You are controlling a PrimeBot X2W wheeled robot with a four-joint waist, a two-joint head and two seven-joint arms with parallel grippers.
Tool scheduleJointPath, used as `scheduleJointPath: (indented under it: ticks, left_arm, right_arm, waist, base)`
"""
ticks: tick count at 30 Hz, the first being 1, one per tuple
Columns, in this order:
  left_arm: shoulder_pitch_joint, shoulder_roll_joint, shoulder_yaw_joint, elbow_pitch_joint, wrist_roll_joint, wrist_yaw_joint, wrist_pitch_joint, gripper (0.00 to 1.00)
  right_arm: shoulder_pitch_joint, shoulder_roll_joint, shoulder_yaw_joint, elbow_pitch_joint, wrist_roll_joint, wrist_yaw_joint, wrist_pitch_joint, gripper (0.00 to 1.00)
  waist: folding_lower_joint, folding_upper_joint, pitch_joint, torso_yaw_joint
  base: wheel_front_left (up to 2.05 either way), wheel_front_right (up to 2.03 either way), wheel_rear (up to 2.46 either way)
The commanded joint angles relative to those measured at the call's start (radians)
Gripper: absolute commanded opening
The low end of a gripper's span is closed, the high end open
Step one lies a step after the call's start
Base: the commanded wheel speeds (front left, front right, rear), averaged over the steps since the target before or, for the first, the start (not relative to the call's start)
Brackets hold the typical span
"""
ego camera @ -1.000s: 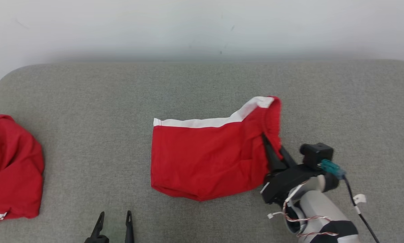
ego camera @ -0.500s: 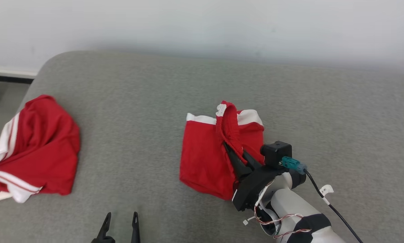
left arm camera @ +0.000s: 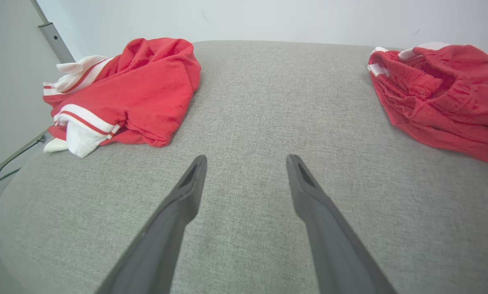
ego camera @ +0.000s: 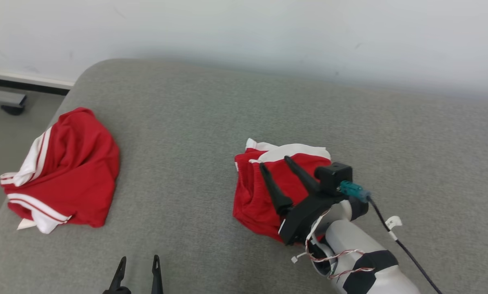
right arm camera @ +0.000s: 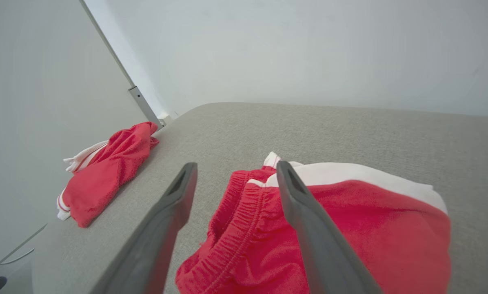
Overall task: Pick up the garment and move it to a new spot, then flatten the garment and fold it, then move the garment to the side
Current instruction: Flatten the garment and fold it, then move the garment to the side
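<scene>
1. The garment (ego camera: 252, 200): red shorts with a white band, lying in a compact, rumpled heap on the grey padded surface (ego camera: 187, 122), a little right of centre in the head view. The gathered elastic edge is on its left side (clearest in the right wrist view).
2. The right gripper (ego camera: 274, 162) is over the garment's near right part, fingers pointing away from the robot. Jaws wide apart. In the right wrist view one finger lies across the red cloth and the other across bare surface just beside it. Cannot tell whether either tip touches the cloth.
3. The left gripper (ego camera: 139, 258) is low at the bottom edge of the head view, left of the garment and well apart from it, over bare surface. Jaws apart, nothing between them.
4. A second red garment (ego camera: 76, 163) with white stripes lies crumpled near the surface's rounded left corner, well apart from the first.
5. A pale wall (ego camera: 244, 28) stands behind, with a strip of floor (ego camera: 7, 122) at far left.
</scene>
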Motion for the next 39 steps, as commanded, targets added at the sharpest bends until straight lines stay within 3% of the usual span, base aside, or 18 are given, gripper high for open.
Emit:
scheduleJointPath:
  ticks: [1,16,17,39]
  left_arm:
    - [0.003,-0.001,0.004,-0.007,0.003,0.002,-0.003,1.0]
    - [-0.019,-0.001,0.044,-0.021,0.016,0.0,-0.003,1.0]
    - [0.008,-0.001,0.084,-0.009,0.023,-0.003,-0.003,1.0]
    - [0.08,-0.001,0.144,0.004,0.042,-0.033,-0.003,1.0]
  right_arm:
    - [0.008,0.0,-0.026,-0.011,-0.026,0.0,-0.004,1.0]
    - [0.27,-0.022,-0.47,-0.226,-0.363,0.0,-0.002,1.0]
    - [0.41,-0.004,-0.576,-0.3,-0.457,0.0,-0.003,1.0]
    - [0.534,0.001,-0.539,-0.363,-0.432,0.0,-0.002,1.0]
  waist:
    - [0.0001,0.0,-0.005,-0.036]
    - [0.0001,0.0,-0.028,-0.216]
    - [0.0001,0.0,-0.06,-0.284]
    - [0.0001,0.0,-0.134,-0.32]
  base:
    - [0.0,0.0,0.0]
    - [0.0,0.0,0.0]
    - [0.0,0.0,0.0]
    - [0.0,0.0,0.0]
